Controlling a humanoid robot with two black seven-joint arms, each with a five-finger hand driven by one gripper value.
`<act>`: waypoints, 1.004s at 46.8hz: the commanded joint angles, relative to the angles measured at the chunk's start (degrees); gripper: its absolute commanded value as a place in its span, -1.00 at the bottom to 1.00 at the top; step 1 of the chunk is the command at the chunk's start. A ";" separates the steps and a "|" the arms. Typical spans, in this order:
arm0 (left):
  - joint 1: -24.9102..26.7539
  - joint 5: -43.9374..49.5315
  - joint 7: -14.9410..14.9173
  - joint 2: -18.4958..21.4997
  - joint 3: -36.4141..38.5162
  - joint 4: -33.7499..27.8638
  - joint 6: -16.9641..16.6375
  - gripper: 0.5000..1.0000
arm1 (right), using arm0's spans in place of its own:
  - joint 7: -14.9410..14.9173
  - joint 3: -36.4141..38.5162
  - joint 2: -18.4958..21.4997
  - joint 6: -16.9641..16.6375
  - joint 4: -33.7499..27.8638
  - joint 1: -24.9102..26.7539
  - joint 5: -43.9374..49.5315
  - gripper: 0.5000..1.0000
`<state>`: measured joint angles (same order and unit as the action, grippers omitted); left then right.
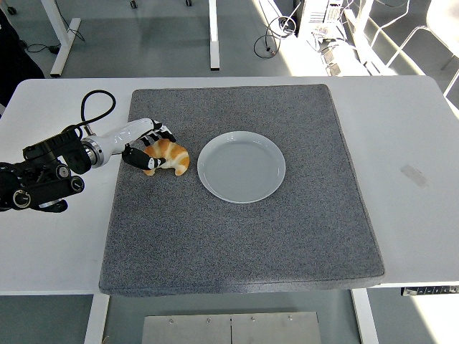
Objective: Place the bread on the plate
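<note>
Landmark: grey mat, a square felt-like pad lying on the white table; all places below are given relative to it.
Bread: a golden croissant lying on the mat's left part, near the mat's left edge, curved ends turned toward the table's near side.
Plate: pale round plate, on the mat a little left of its centre, just right of the croissant; a narrow strip of mat shows between the two, so they appear apart.
Left hand: white-and-black left hand reaching in over the mat's left edge; its fingers are curled around the croissant's left end, upper digits over the far side, a dark thumb against the near-left side.
Grasp, certainty: the digits touch the bread; whether the croissant is lifted off the mat cannot be told from this high view.
Left arm: black forearm with round fittings, over the bare table left of the mat, cut off by the picture's left edge; a black cable loops above the wrist.
Right hand: not in the picture.
Hidden parts: part of the croissant just above its left tip is covered by the thumb; the palm faces away from the camera.
Beyond the mat's far edge: floor with white table legs, cables and pale railings, partly cropped at the top.
Person: a dark sleeve at the top-left corner, mostly cut off.
</note>
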<state>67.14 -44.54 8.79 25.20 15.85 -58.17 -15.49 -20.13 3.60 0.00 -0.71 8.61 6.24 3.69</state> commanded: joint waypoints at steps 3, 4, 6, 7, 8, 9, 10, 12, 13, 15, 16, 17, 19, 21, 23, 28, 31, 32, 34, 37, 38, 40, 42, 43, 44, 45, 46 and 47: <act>0.09 0.07 -0.26 -0.06 -0.29 0.07 0.11 -0.73 | 0.00 0.00 0.00 0.01 0.00 0.00 0.00 1.00; 0.09 0.07 -0.70 0.02 -0.38 -0.01 0.03 -0.75 | 0.00 0.00 0.00 0.01 0.00 0.00 0.00 1.00; 0.18 0.07 -1.66 0.02 -0.47 -0.02 0.03 -0.81 | 0.00 0.00 0.00 0.01 0.00 0.00 0.00 1.00; 0.27 0.07 -2.01 0.02 -0.56 -0.02 0.03 -0.83 | 0.00 0.00 0.00 0.01 0.00 0.00 0.00 1.00; 0.44 0.07 -2.10 0.11 -0.56 -0.02 0.03 -0.84 | 0.00 0.00 0.00 0.01 0.00 0.00 0.00 1.00; 0.62 0.07 -2.19 0.20 -0.65 -0.02 0.11 -0.85 | 0.00 0.00 0.00 0.01 0.00 0.00 0.00 1.00; 0.71 0.15 -2.19 0.20 -0.65 -0.02 0.11 -0.85 | 0.00 0.00 0.00 0.01 0.00 0.00 0.00 1.00; 0.97 0.15 -2.19 0.29 -0.73 -0.02 0.29 -0.85 | 0.00 0.00 0.00 0.01 0.00 0.00 0.00 1.00; 1.06 0.15 -2.19 0.29 -1.00 -0.02 0.46 -0.85 | 0.00 0.00 0.00 0.01 0.00 0.00 0.00 1.00; 1.06 0.24 -2.19 0.37 -1.79 -0.10 0.90 -0.85 | 0.00 0.00 0.00 0.01 0.00 0.00 0.00 1.00; 1.15 0.15 -2.19 0.37 -2.22 -0.10 1.08 -0.85 | 0.00 0.00 0.00 0.01 0.00 0.00 0.00 1.00; 1.15 0.15 -2.19 0.37 -2.75 -0.10 1.34 -0.85 | 0.00 0.00 0.00 0.01 0.00 0.00 0.00 1.00; 1.15 0.15 -2.19 0.46 -3.63 -0.10 2.04 -0.85 | 0.00 0.00 0.00 0.01 0.00 0.00 0.00 1.00; 1.32 0.15 -2.28 0.55 -4.42 -0.10 2.57 -0.85 | 0.00 0.00 0.00 0.01 0.00 0.00 0.00 1.00; 1.67 0.15 -2.28 0.55 -4.78 -0.19 2.92 -0.85 | 0.00 0.00 0.00 0.01 0.00 0.00 0.00 1.00; 2.73 0.15 -2.28 0.64 -4.87 -0.19 3.10 -0.84 | 0.00 0.00 0.00 0.01 0.00 0.00 0.00 1.00; 3.52 0.15 -2.28 0.64 -4.95 -0.19 3.19 -0.83 | 0.00 0.00 0.00 0.01 0.00 0.00 0.00 1.00; 3.87 0.15 -2.28 0.55 -4.95 -0.28 3.36 -0.83 | 0.00 0.00 0.00 0.01 0.00 0.00 0.00 1.00; 4.75 0.15 -2.28 0.55 -4.95 -0.54 3.45 -0.83 | 0.00 0.00 0.00 0.01 0.00 0.00 0.00 1.00; 5.89 0.15 -2.28 0.38 -4.87 -0.72 3.63 -0.83 | 0.00 0.00 0.00 0.01 0.00 0.00 0.00 1.00; 6.24 0.15 -2.28 0.29 -4.87 -0.81 3.72 -0.82 | 0.00 0.00 0.00 0.01 0.00 0.00 0.00 1.00; 6.95 0.15 -2.28 0.11 -4.78 -0.81 3.72 -0.82 | 0.00 0.00 0.00 0.01 0.00 0.00 0.00 1.00; 7.56 -0.02 -2.28 0.02 -4.69 -0.81 3.72 -0.82 | 0.00 0.00 0.00 0.01 0.00 0.00 0.00 1.00; 7.83 -0.20 -2.28 0.02 -4.69 -0.81 3.72 -0.82 | 0.00 0.00 0.00 0.01 0.00 0.00 0.00 1.00; 8.00 -0.46 -2.28 -0.06 -4.69 -0.81 3.72 -0.82 | 0.00 0.00 0.00 0.01 0.00 0.00 0.00 1.00; 8.18 -0.98 -2.28 -0.33 -4.69 -0.81 3.72 -0.81 | 0.00 0.00 0.00 0.01 0.00 0.00 0.00 1.00; 8.44 -1.60 -2.28 -0.68 -4.69 -0.81 3.63 -0.82 | 0.00 0.00 0.00 0.01 0.00 0.00 0.00 1.00; 8.62 -2.21 -2.37 -1.11 -4.69 -0.81 3.63 -0.81 | 0.00 0.00 0.00 0.01 0.00 0.00 0.00 1.00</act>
<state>75.20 -45.34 6.50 24.98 11.15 -58.96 -11.78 -20.13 3.60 0.00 -0.70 8.61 6.25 3.69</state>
